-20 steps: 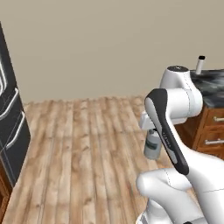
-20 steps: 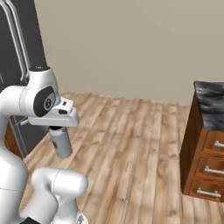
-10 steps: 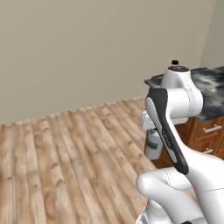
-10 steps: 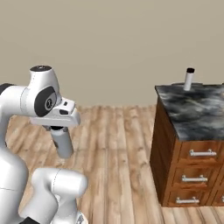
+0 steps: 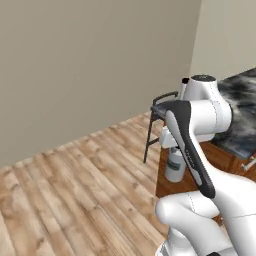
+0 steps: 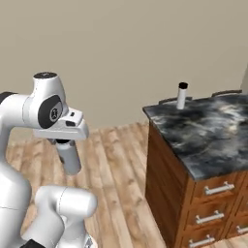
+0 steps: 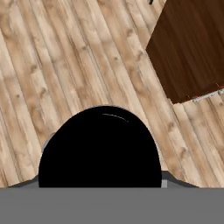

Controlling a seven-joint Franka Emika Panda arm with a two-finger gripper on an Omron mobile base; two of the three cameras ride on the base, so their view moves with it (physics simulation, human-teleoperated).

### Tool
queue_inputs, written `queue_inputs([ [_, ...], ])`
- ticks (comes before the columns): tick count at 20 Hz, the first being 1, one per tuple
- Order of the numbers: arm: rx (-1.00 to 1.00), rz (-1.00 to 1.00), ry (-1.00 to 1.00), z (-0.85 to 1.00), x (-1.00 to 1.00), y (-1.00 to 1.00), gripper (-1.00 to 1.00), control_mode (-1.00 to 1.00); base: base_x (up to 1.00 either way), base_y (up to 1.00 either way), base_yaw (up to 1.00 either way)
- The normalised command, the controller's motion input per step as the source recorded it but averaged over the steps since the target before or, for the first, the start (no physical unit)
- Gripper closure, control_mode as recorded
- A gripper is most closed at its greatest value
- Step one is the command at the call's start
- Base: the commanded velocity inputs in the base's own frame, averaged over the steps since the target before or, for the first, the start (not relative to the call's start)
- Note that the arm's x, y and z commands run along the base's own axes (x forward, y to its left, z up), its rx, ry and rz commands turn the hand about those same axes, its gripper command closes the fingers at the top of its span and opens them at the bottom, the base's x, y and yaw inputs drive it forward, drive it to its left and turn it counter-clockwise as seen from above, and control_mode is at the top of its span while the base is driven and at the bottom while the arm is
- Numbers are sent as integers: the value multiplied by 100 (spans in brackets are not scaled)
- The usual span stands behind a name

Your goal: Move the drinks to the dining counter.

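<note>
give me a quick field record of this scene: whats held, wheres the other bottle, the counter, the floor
held item: bottle with label band, hanging upright under the hand, above the wooden floor
gripper: gripper shut on the bottle's top; black cap seen from above in the hand view
other bottle: slim bottle standing upright near the far corner of the dining counter
dining counter: dark marbled top, brown wooden base with drawers
stool: black-framed stool beside the counter
held bottle vs counter: apart, not yet over the top

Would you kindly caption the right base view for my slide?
Gripper carries a drink bottle above the wood floor, near the marbled counter holding another bottle.
</note>
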Motion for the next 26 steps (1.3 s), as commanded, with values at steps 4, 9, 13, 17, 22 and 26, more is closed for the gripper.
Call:
queue_inputs([
  [4, 0, 0, 0, 0, 0, 0, 100, 100, 54, 42, -72],
  [9, 0, 0, 0, 0, 0, 0, 100, 100, 25, 32, -83],
  [13, 0, 0, 0, 0, 0, 0, 100, 100, 23, 39, -85],
  [17, 0, 0, 0, 0, 0, 0, 100, 100, 31, 49, -82],
  [22, 0, 0, 0, 0, 0, 0, 100, 100, 52, 92, -63],
  [26, 0, 0, 0, 0, 0, 0, 100, 100, 42, 100, -52],
])
